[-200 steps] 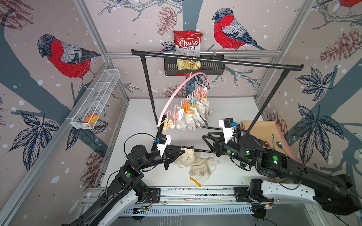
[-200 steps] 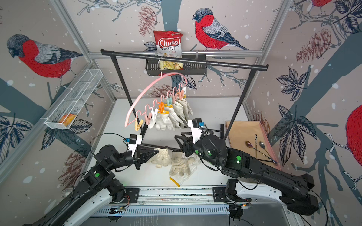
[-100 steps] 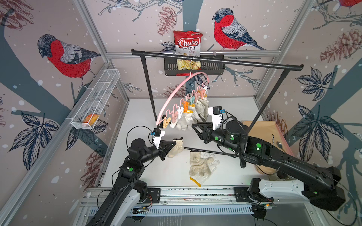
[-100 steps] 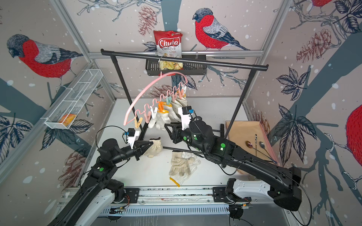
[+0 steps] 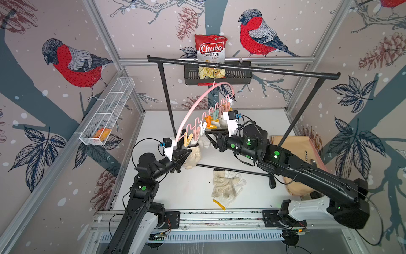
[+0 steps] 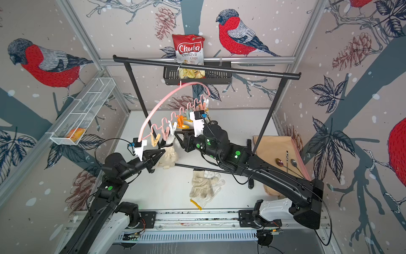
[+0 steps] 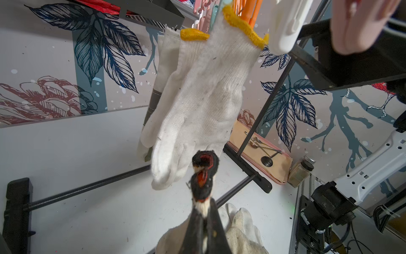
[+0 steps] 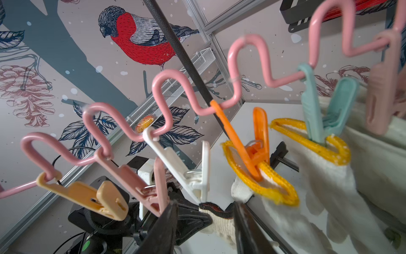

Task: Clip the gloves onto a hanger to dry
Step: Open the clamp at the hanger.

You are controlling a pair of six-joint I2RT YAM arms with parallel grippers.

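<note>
Three pegs at the low end of the hanger [image 5: 190, 110] look empty: a beige peg [image 8: 87, 195], a pink peg [image 8: 142, 182] and a white peg [image 8: 186, 167]. The step in hand seems to be getting a glove into the white one. The left gripper [image 5: 186, 152] is clamped on a cream knitted glove [image 5: 194, 155] by its black-and-red cuff and holds it up just under that end of the hanger. The right gripper [image 8: 204, 206] has its jaws apart, grasping nothing, with the cuff well below and beyond them. To do this well, the right jaws should probably pinch the peg's upper handles squarely, not the cuff. The left arm should then feed a thick bite of the cuff edge into the mouth, and let go only once the peg has closed. Pushing sideways could swing the hanger and drag the peg off line. Further up the hanger, an orange peg [image 8: 252, 145] and a teal peg [image 8: 318, 110] each grip a knitted glove by its yellow cuff. Below the hanger, more gloves [image 5: 226, 182] lie heaped on the table [image 5: 186, 193]. They overlap, so I cannot count them. The white peg does not touch the cuff yet. The right arm covers most of the hung gloves in both top views, and the right wrist view blurs toward the hanger's high end.
</note>
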